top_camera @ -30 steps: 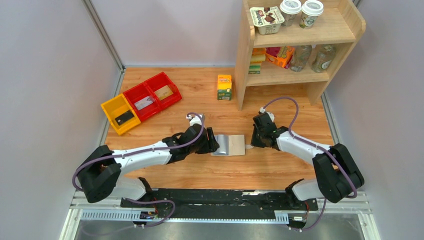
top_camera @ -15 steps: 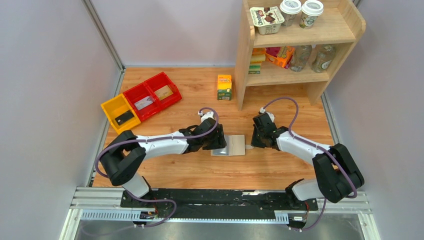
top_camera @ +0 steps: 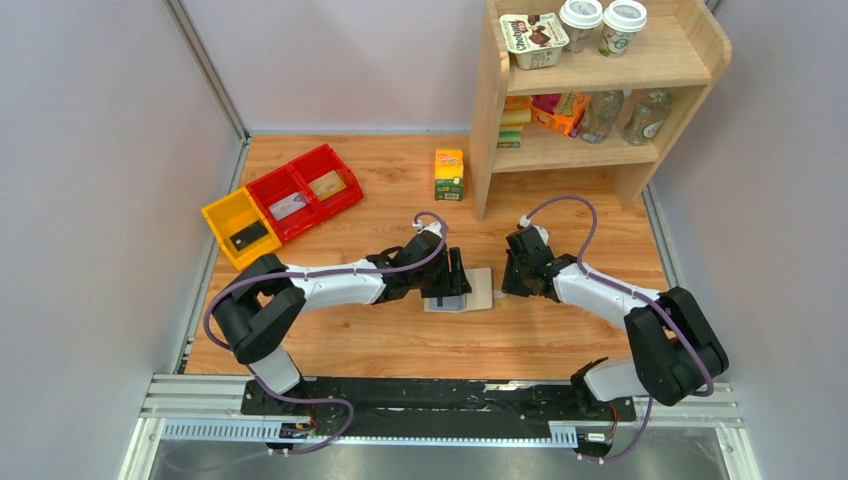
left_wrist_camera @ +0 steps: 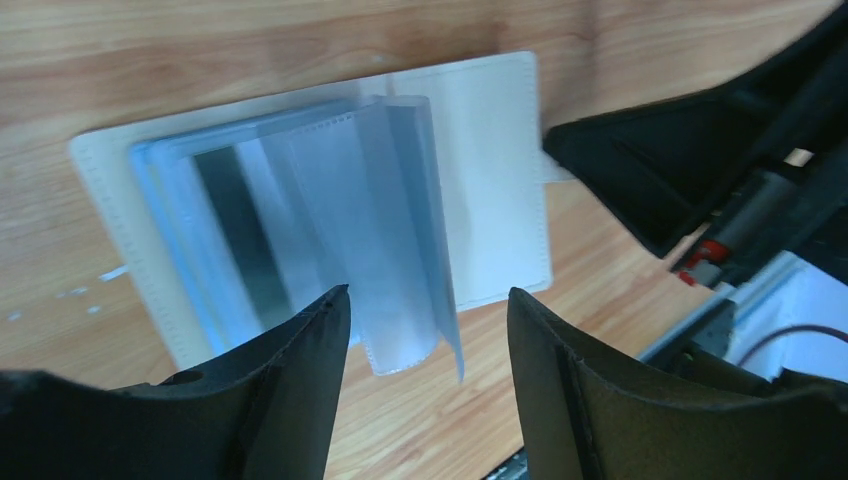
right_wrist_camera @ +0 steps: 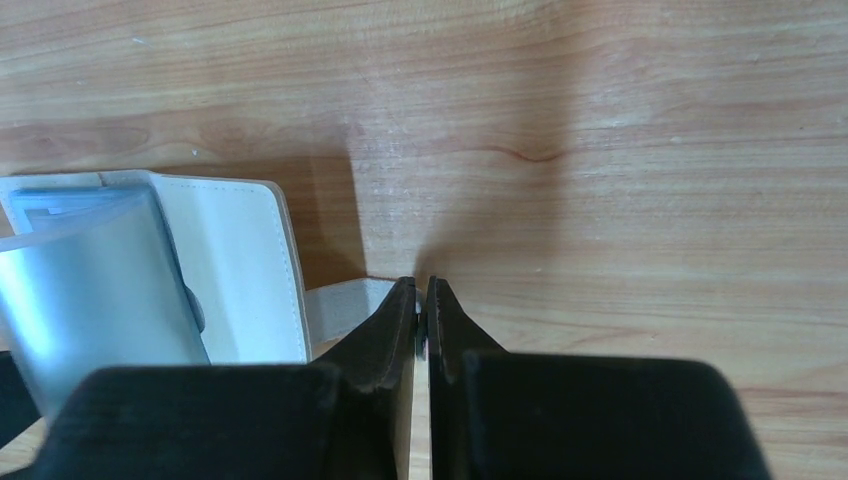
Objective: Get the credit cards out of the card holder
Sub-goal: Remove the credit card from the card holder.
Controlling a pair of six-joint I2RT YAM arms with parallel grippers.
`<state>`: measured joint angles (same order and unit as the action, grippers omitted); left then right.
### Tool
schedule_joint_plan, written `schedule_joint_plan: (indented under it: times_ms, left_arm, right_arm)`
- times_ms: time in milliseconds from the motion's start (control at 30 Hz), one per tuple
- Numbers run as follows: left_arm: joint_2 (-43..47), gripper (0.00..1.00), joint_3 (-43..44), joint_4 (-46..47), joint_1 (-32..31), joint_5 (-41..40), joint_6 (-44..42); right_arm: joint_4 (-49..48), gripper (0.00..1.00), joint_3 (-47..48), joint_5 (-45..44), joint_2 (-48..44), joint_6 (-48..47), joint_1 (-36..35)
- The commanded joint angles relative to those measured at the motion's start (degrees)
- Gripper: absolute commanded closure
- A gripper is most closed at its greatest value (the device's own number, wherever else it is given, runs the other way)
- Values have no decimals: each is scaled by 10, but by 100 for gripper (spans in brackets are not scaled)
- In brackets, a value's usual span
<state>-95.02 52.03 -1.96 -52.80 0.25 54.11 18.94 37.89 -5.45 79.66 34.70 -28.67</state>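
The card holder lies spread open mid-table, whitish-beige with light blue inside. In the left wrist view its clear sleeves fan up, and a grey card with a dark stripe sits in a sleeve on the left half of the card holder. My left gripper hovers open over that half, its jaws empty above the sleeves' near edge. My right gripper is shut on the holder's closing tab at its right edge; the jaws press together on the tab.
A yellow bin and two red bins stand at the back left, each holding a card. A yellow-green juice box stands beside a wooden shelf with cups and bottles at the back right.
My left arm has moved right from the holder's left edge to over its left half. The sleeves have been flipped up. The right arm has not moved.
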Motion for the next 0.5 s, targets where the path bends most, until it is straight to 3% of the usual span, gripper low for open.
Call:
schedule_joint_plan:
  times_ms: [0,100,333,467]
  left_arm:
    - [0,34,18,85,-3,60,-12]
    - [7,34,12,93,-3,55,-13]
    - [-21,35,26,136,-2,80,-15]
    - [-52,35,37,154,-3,93,-8]
  right_arm:
    - [-28,91,-5,16,-7,6,4]
    - [-29,82,-8,14,-16,7,4]
    - [-22,43,-20,-10,-75,18,3]
    - [-15,30,-34,-46,-142,23,4]
